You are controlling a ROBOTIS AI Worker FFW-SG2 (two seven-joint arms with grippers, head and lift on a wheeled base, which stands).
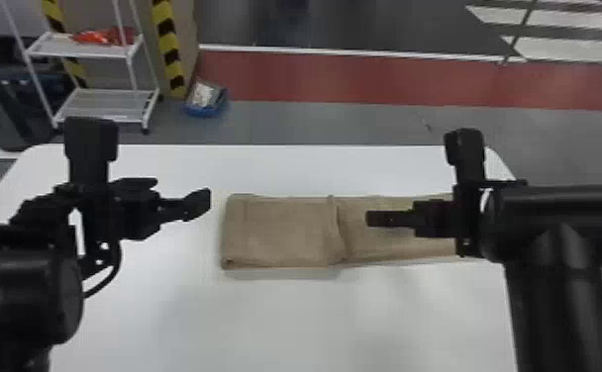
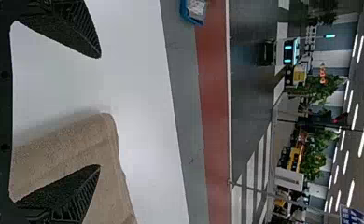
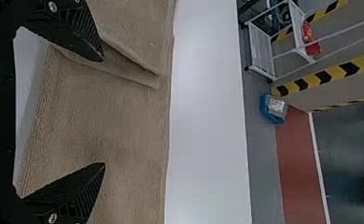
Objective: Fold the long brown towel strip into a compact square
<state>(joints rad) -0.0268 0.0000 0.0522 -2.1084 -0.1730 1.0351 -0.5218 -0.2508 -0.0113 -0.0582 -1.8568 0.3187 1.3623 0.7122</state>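
a brown towel strip (image 1: 280, 232) lies on a white table (image 1: 265, 316), between two black robot grippers, its left part doubled into a thick rectangle and its right part stretched flat. the left gripper (image 1: 198, 204) hangs just off the towel's folded left end, its two fingers spread wide and grasping nothing. the right gripper (image 1: 375, 218) is over the towel's flat right part, its fingers also parted and free of cloth, one of them near the rumpled edge of the fold (image 1: 338, 228). on the floor beyond the towel, toward the left, are a blue bin (image 1: 206, 111) and a white shelf cart (image 1: 102, 105).
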